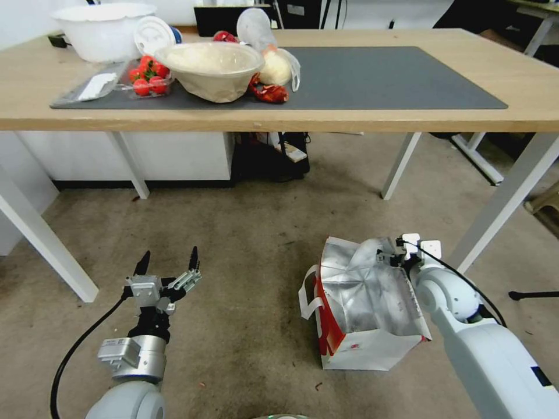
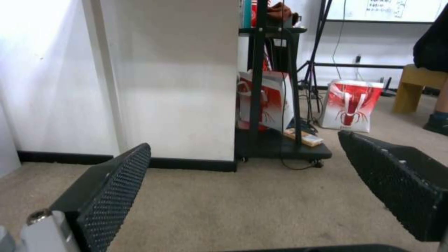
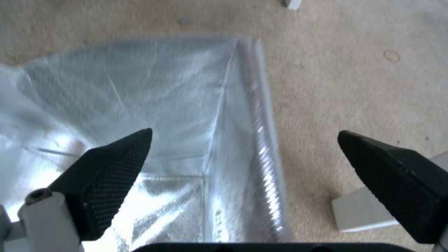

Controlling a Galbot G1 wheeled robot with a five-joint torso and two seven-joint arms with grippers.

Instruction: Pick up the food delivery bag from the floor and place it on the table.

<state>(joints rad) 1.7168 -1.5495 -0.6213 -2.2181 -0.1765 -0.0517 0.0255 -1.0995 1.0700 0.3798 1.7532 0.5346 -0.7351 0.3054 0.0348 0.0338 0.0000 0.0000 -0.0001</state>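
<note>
Beige carpet (image 1: 256, 233) runs under and in front of the table (image 1: 291, 119), worn and lightly littered.

Item 1, table: light wood top on white legs (image 1: 400, 166), with a dark grey mat (image 1: 378, 75) across it. You have the right half of the mat bare; the left half carries a white tub (image 1: 102, 29), a tan bowl (image 1: 211, 68), a punnet of red fruit (image 1: 148, 75) and a clear plastic bag (image 1: 278, 64). One white leg slants down close beside the bag's far right corner.

Item 2, food delivery bag (image 1: 364, 308): on the floor, right of centre, in front of the table edge. It stands upright with the mouth open upward, foil lining crumpled. Its long axis runs roughly toward the table. A red side edge and white handle (image 1: 308, 297) face your left. Open carpet lies between it and the left arm.

Item 3, right gripper (image 3: 243, 140): above the bag's right rim, jaws spread wide; one finger over the foil, the other over carpet, with the rim between them, grasping nothing.

Item 4, left gripper (image 1: 169, 265): low over bare carpet, well apart from the bag, jaws spread, empty. Ahead of it you see a white wall panel (image 2: 173, 77) and a black stand (image 2: 275, 105).
</note>
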